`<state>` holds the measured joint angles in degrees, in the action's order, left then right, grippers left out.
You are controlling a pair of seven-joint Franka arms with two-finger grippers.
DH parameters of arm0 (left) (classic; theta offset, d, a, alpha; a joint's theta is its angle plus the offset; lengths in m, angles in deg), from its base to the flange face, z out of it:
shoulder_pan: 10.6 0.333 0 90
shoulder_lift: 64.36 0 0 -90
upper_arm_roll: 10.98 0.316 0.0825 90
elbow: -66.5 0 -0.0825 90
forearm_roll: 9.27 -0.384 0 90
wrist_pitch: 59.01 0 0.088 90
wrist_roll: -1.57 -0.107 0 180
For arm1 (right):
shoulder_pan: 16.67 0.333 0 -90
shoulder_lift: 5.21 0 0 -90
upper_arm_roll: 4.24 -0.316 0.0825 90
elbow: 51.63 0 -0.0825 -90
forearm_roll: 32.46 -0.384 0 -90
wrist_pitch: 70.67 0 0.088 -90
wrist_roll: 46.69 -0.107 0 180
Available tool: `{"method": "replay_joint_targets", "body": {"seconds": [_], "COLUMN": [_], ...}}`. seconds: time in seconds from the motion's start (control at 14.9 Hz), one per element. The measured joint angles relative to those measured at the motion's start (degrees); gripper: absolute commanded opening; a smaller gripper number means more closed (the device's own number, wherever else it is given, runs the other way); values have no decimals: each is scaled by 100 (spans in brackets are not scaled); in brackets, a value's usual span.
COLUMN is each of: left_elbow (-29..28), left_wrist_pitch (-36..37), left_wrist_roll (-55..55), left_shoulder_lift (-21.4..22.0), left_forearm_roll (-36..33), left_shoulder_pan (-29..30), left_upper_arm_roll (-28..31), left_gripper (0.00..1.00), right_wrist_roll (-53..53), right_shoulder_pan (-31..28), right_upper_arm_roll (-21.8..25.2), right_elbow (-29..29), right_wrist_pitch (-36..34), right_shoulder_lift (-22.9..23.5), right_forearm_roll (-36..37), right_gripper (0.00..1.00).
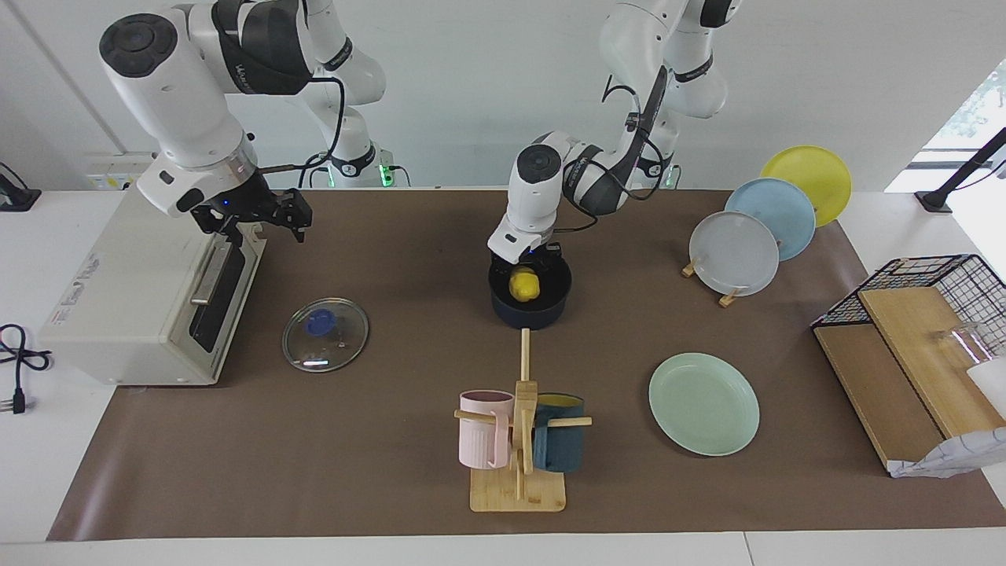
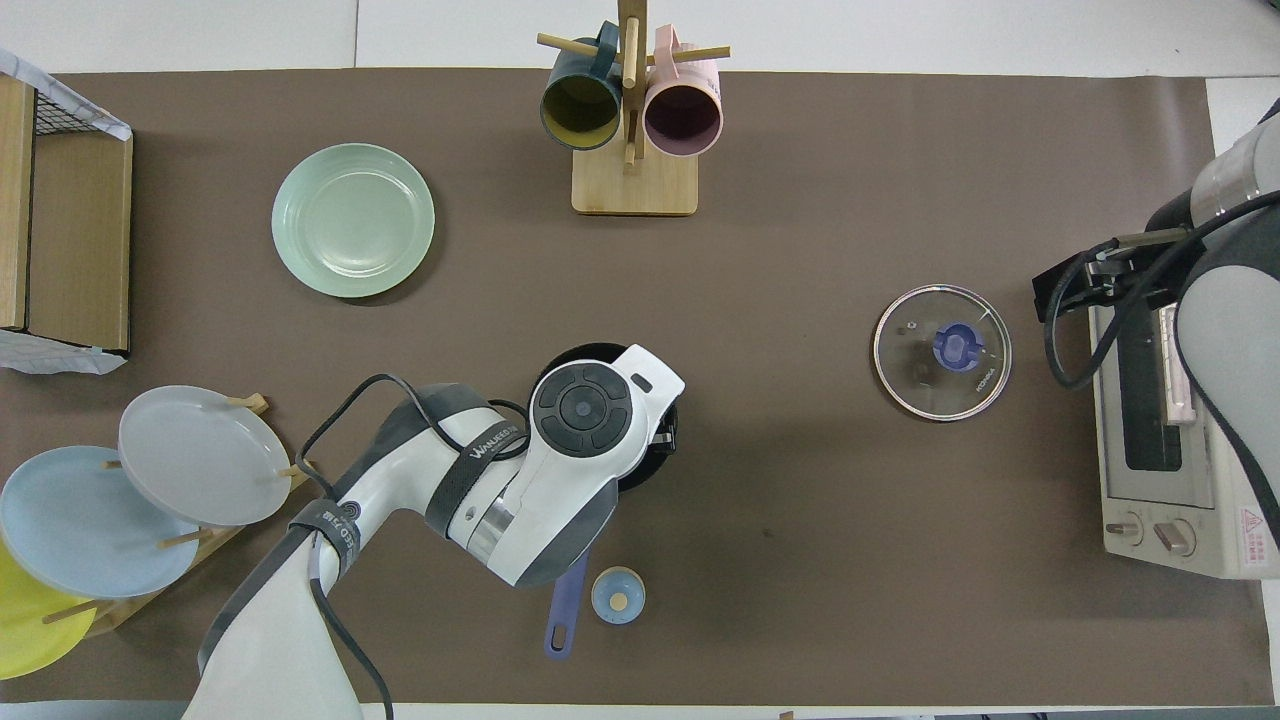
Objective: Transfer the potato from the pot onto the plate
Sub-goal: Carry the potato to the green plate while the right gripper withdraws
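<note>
You are looking at the left gripper [image 1: 536,263] reaching down into the pot [image 1: 531,308] near the middle of the table. In the facing view the potato [image 1: 523,284] is sitting inside the pot, just at six o'clock of the gripper's tips, touching or nearly touching them; whether the fingers are spread around it, closed on it or merely above it you cannot tell, because the wrist is hiding them. In the overhead view the left arm's wrist is covering almost the whole pot [image 2: 600,352], so only a sliver of its dark rim is showing at twelve o'clock of the wrist, and its handle [image 2: 564,615] is poking out at six o'clock, beside a small blue cap [image 2: 618,595].

The plate [image 1: 703,403] is lying flat and bare, well apart from the pot, at about four o'clock of it in the facing view, toward the left arm's end of the table.

The right gripper [image 1: 263,214] is waiting in the air over the toaster oven [image 1: 149,295], its fingers standing apart and holding nothing. A glass lid [image 1: 325,334] is lying between the oven and the pot.
</note>
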<state>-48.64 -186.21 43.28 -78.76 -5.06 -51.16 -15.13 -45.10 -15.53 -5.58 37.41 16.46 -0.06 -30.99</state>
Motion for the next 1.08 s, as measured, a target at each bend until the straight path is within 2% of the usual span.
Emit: {"method": "replay_joint_targets", "body": {"seconds": [0.07, 0.13, 0.67, 1.08], "left_elbow": [-1, -1, 58, 682], "left_wrist_pitch": [0, 0, 22, 947], "left_wrist_roll": [0, 0, -1, -166], "left_shoulder_lift": [1, 1, 32, 338], "left_forearm_roll": [0, 0, 4, 232], "left_shoulder_pan": [0, 0, 95, 478], "left_upper_arm_roll": [0, 1, 63, 92], "left_gripper": [4, 0, 0, 0], "right_wrist_roll": [0, -1, -27, -29], "right_shoulder_pan": [7, 35, 96, 58], "right_upper_arm_roll": [3, 3, 50, 64], "right_elbow": [1, 10, 426, 427], "right_wrist_pitch": [-47, -115, -130, -19], "right_shoulder_lift": [-20, -51, -447, -447], "right_forearm_roll": [0, 0, 0, 0], "right_gripper": [100, 100, 100, 100]}}
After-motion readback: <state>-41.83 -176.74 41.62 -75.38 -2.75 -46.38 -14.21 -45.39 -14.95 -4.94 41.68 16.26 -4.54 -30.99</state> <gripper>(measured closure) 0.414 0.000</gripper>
